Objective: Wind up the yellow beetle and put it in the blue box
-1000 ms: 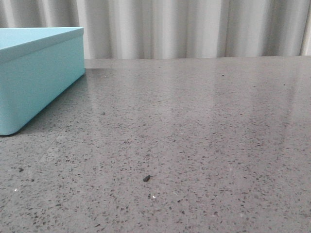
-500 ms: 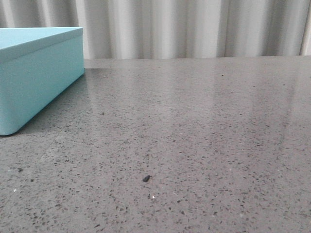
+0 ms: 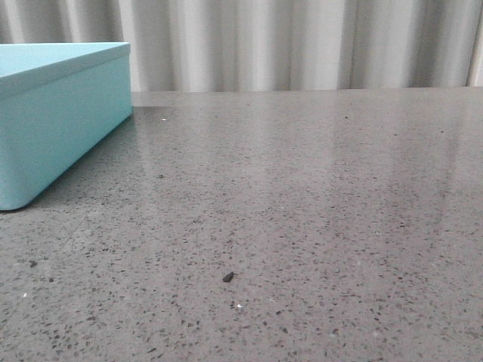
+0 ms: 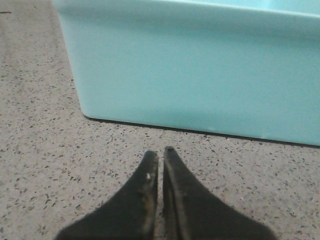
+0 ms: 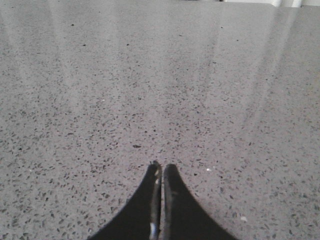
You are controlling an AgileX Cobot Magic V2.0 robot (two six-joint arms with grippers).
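Big pale turquoise blue box sitting flat on the far left of the speckled grey table, cut off by the left edge of the front view, one rounded corner facing forward. Smooth plain sides, slight rim up top, inside not visible from here. Same box filling most of the left wrist view, plain side wall meeting the tabletop with a thin dark shadow line underneath.

Soft, even light; pale glare streaks the table; wrist views slightly blurred.
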